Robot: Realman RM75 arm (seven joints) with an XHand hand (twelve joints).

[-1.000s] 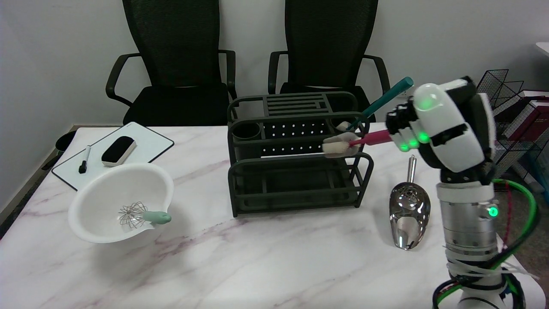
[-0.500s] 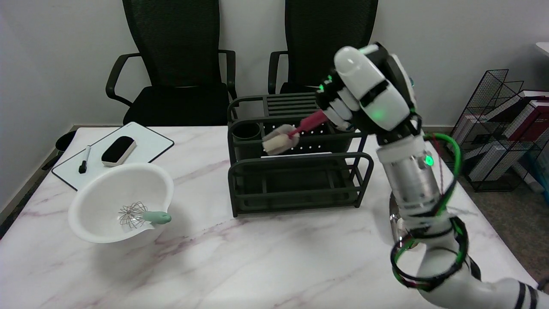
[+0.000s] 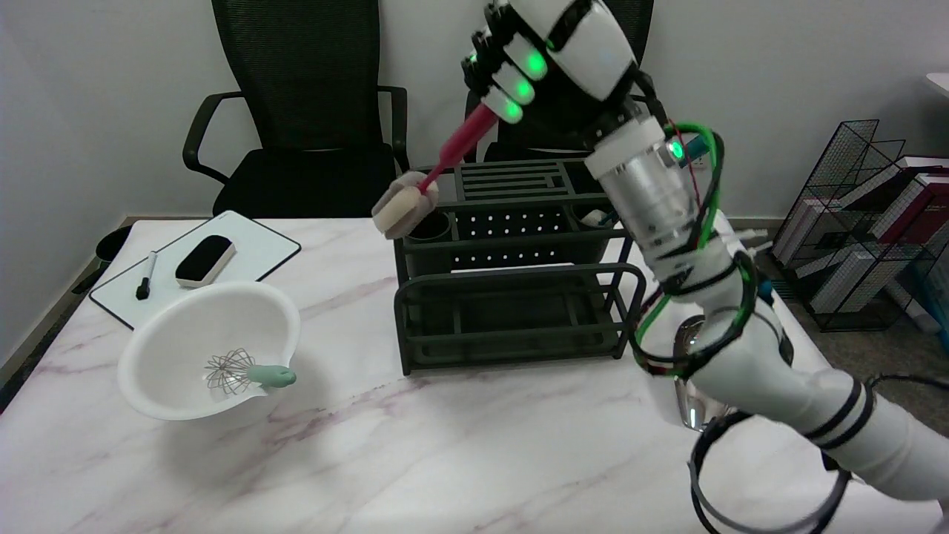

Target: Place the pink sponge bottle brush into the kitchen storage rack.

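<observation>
No writing is legible anywhere. The right hand (image 3: 552, 44) grips the pink sponge bottle brush (image 3: 437, 174) by its handle in clenched fingers (image 3: 511, 81). Its pale sponge head hangs tilted just above the dark kitchen storage rack (image 3: 511, 297), at the left cup.

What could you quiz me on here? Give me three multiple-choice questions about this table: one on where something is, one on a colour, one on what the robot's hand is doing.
1. Where is the whisk?
A. in the white bowl
B. in the rack
C. on the whiteboard

2. What colour is the handle of the brush?
A. green
B. pink
C. black

3. What is the right hand doing?
A. resting flat on the table
B. holding the brush in the air, sponge end down, by the rack's left cup
C. hanging open with nothing in it

Answers: 1 A, the whisk lies inside the bowl. 2 B, the handle below the fingers is pink. 3 B, the fingers wrap the handle's top.
</observation>
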